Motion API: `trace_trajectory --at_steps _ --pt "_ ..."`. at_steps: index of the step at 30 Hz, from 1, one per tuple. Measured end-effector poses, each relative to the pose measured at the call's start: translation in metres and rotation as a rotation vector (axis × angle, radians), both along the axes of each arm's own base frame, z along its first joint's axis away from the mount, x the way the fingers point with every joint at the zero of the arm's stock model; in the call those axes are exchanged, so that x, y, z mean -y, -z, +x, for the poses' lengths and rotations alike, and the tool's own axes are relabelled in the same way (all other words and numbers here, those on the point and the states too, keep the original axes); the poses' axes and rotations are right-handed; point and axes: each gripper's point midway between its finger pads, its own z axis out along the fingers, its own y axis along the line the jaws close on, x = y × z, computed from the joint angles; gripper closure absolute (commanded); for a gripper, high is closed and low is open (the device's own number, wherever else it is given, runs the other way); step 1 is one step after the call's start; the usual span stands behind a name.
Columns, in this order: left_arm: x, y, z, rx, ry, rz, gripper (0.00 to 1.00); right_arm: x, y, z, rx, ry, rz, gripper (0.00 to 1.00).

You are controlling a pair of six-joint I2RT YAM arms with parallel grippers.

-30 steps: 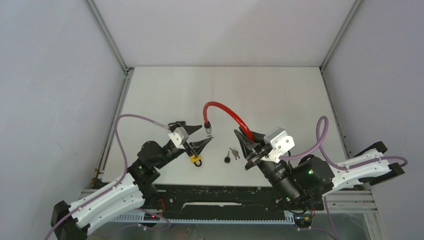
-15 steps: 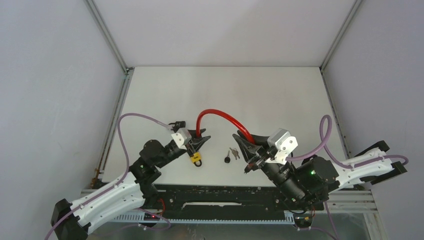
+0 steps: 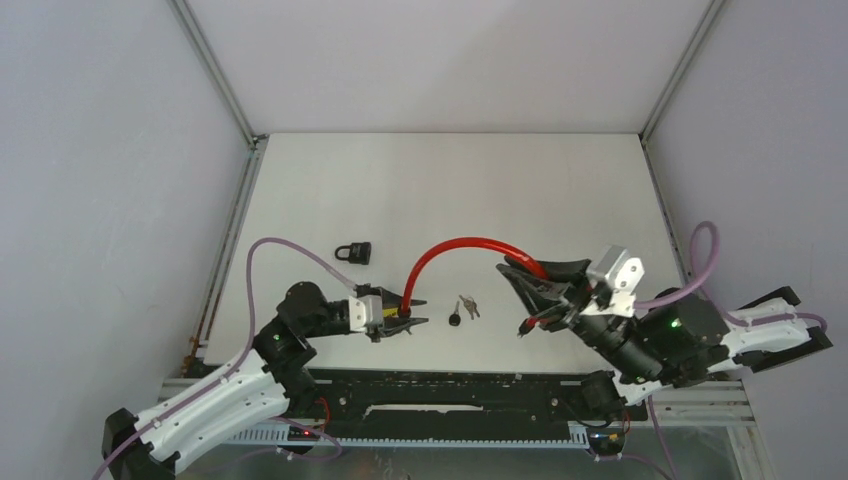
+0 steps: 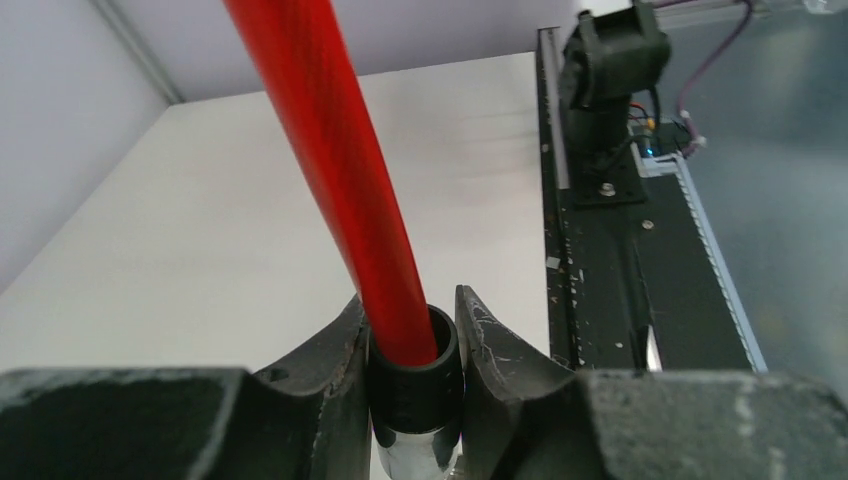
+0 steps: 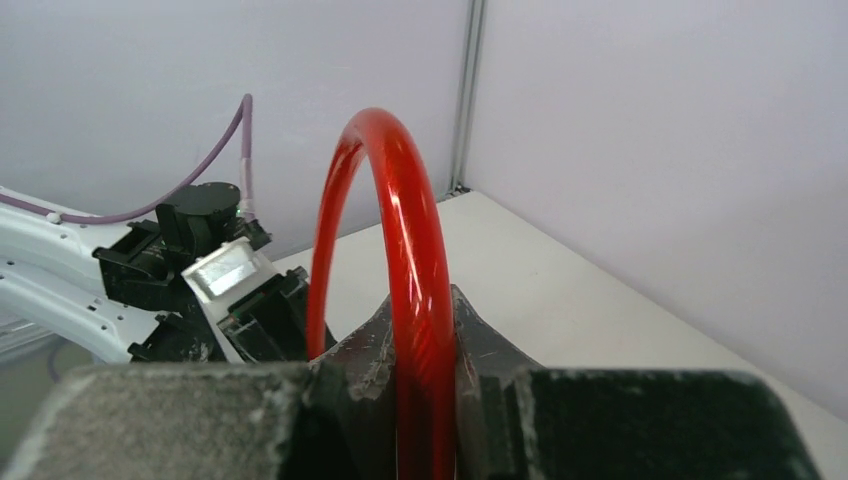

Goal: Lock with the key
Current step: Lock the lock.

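Left gripper (image 3: 412, 311) and right gripper (image 3: 522, 285) partly hide red cable (image 3: 470, 241) ends.

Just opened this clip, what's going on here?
Both arms hold a red cable between them, arched above the table. The left pincer is shut on the black collar at one end; the right pincer is shut on the cable farther along. The keys lie untouched on the table between the two pincers, and a black padlock sits apart, beyond the left arm.
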Motion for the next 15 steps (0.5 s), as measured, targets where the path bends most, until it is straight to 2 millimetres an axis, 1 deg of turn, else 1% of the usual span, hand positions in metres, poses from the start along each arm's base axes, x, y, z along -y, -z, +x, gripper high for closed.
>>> trace_trajectory --at_steps 3,6,9,10,13,14,15 --pt "-0.002 0.0 -0.012 0.025 0.054 0.011 0.95 0.014 0.0 0.003 -0.01 -0.03 0.013 1.0" --pt "-0.003 -0.003 -0.017 0.036 0.079 0.015 0.82 0.023 0.0 0.005 -0.019 -0.045 0.021 1.0" --pt "-0.003 -0.002 -0.018 0.029 0.085 0.03 0.61 0.019 0.005 0.002 -0.022 -0.062 0.004 1.0" --pt "-0.003 0.0 -0.018 0.024 0.088 0.035 0.56 0.017 0.006 0.001 -0.023 -0.067 -0.002 1.0" --pt "-0.003 0.005 -0.019 0.006 0.092 0.053 0.5 0.01 0.011 -0.001 -0.023 -0.073 -0.021 1.0" --pt "-0.003 0.005 -0.019 0.001 0.093 0.056 0.44 0.009 0.012 -0.001 -0.022 -0.072 -0.026 1.0" --pt "-0.003 0.005 -0.019 -0.002 0.093 0.059 0.33 0.007 0.013 -0.002 -0.022 -0.072 -0.031 1.0"
